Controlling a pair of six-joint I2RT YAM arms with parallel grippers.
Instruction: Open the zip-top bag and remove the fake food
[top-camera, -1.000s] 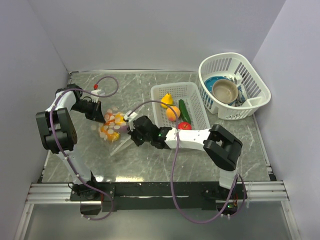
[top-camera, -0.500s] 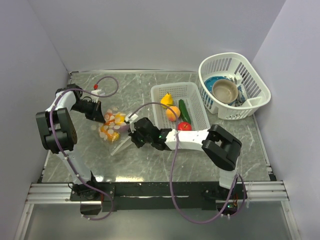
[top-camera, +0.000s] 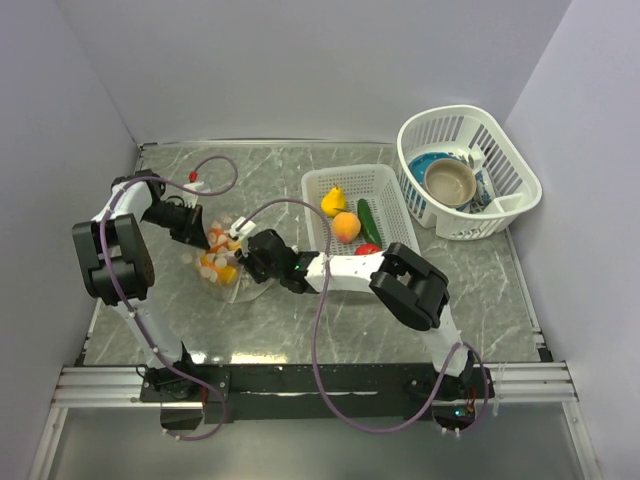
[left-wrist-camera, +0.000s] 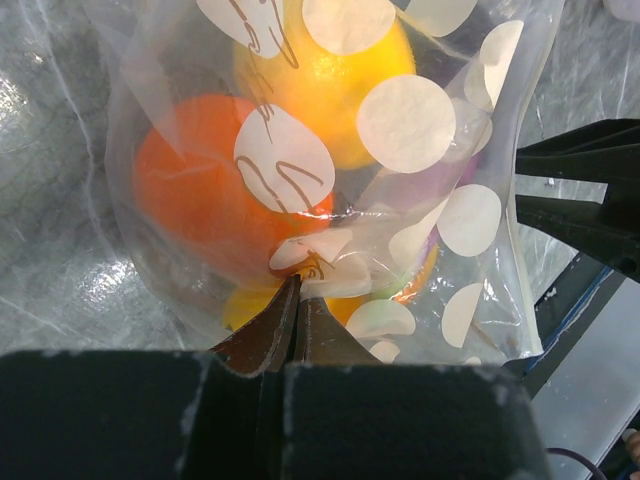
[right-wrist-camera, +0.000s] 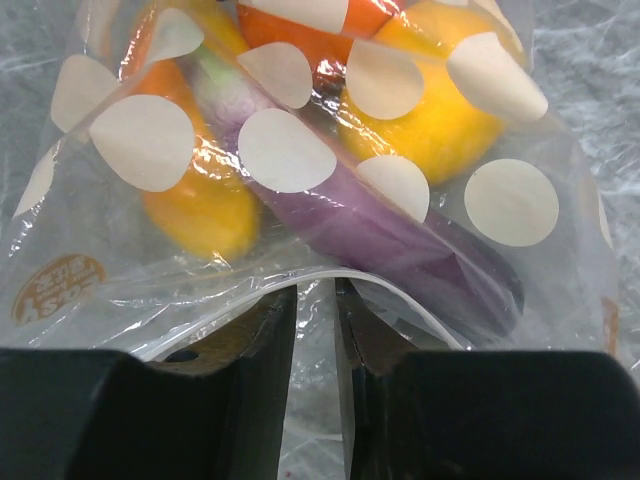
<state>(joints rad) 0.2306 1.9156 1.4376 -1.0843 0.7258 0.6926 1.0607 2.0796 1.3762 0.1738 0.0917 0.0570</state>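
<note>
Zip-top bag (top-camera: 218, 258): lies on the counter (top-camera: 300, 325), left of the middle, between the two arms. It is clear film with white dots and bulges with toys.
Fake food (left-wrist-camera: 190, 200): several pieces are inside the bag, among them an orange round one, a yellow one (left-wrist-camera: 320, 90) and a long purple one (right-wrist-camera: 400, 235). Other pieces lie in the flat white basket (top-camera: 345, 172) to the right.
Left fingers (left-wrist-camera: 272, 330): clenched together on a fold of the film at the far left side of the bag, with only thin plastic between them.
Right fingers (right-wrist-camera: 262, 345): nearly together at the right side of the bag, with film and the white zip strip (right-wrist-camera: 318, 271) at their tips. I judge that they do not pinch this edge, as a gap shows.
Weight: probably light, as the toys look like hollow plastic and the film is thin.
Stiffness: the film is very soft and wrinkled. It keeps no shape, so the toys may roll inside when it is lifted.
Surface: glossy and likely slippery, so a pinch could slide off.
Where to hold: the zip strip looks like the stiffest part. Each lip of the mouth is best taken close to it, one lip per arm, and pulled apart.
Risk: pinching both layers together would keep the mouth closed.
</note>
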